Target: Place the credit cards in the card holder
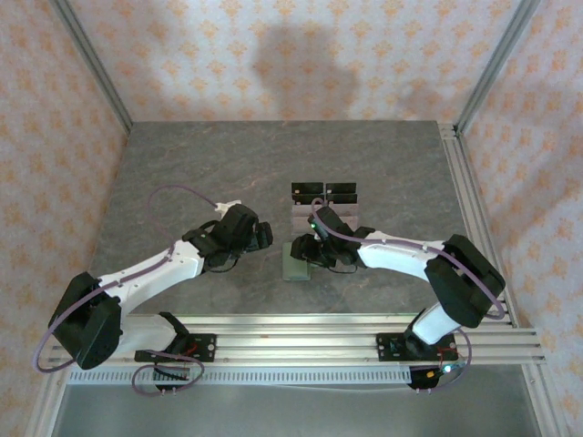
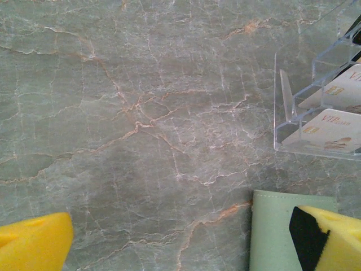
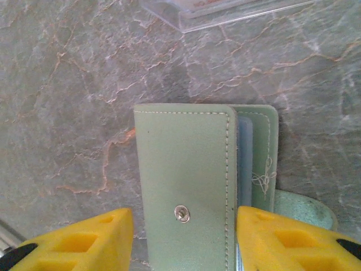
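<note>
The green card holder [image 3: 183,164] lies folded on the tabletop [image 2: 141,113], near the clear stand [image 2: 285,101] where the credit cards [image 2: 333,127] sit. The right hand [image 3: 183,226] has one yellow finger on each side of it, very close, but I cannot tell if it is pinching. The left hand [image 2: 180,231] is spread wide above the tabletop.

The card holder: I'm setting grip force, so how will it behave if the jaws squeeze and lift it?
The card holder looks like soft stitched material, so probably light and bendy. Its cover sits offset, inner layers showing, so it may flop open when lifted. Lying flat on the table, it should slide, not tip.
</note>
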Controlling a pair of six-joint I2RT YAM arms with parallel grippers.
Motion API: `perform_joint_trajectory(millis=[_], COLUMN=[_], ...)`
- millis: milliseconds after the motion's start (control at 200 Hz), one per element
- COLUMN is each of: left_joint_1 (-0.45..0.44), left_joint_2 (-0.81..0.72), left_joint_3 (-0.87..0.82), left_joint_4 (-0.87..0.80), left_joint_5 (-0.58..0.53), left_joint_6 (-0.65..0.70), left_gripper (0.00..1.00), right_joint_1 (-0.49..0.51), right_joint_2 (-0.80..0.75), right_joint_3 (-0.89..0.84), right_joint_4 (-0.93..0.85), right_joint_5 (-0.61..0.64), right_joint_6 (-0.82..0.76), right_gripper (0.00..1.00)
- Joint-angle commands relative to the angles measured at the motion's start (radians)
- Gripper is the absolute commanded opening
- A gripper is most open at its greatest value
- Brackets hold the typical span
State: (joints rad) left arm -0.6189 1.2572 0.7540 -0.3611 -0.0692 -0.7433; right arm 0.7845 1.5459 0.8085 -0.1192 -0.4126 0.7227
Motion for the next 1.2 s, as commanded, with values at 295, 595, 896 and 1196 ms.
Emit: perform_joint_trajectory(millis=[295, 595, 896, 1196], left_joint_1=[0.008, 0.011, 0.019, 0.021], left_joint_2=[-0.075, -0.139, -0.217, -0.19], left_joint_3=[0.067, 0.127, 0.181, 0.208], left_joint_4=[-0.115, -0.212, -0.304, -0.313], left_joint_5=[-0.033, -0.076, -0.135, -0.116], left_joint_6=[-0.036, -0.091, -0.112, -0.108], left_gripper=[1.0, 1.0, 1.0, 1.0], right_joint_1=[0.036, 0.108, 0.184, 0.205], right_joint_2=[0.067, 0.119, 0.141, 0.163], right_joint_3=[0.124, 0.191, 0.203, 0.235], right_joint_4=[0.046, 0.049, 0.087, 0.059], right_joint_5=[-0.066, -0.078, -0.087, -0.044], right_joint_6=[0.013, 0.032, 0.072, 0.053], right_gripper=[0.49, 0.48, 0.47, 0.46])
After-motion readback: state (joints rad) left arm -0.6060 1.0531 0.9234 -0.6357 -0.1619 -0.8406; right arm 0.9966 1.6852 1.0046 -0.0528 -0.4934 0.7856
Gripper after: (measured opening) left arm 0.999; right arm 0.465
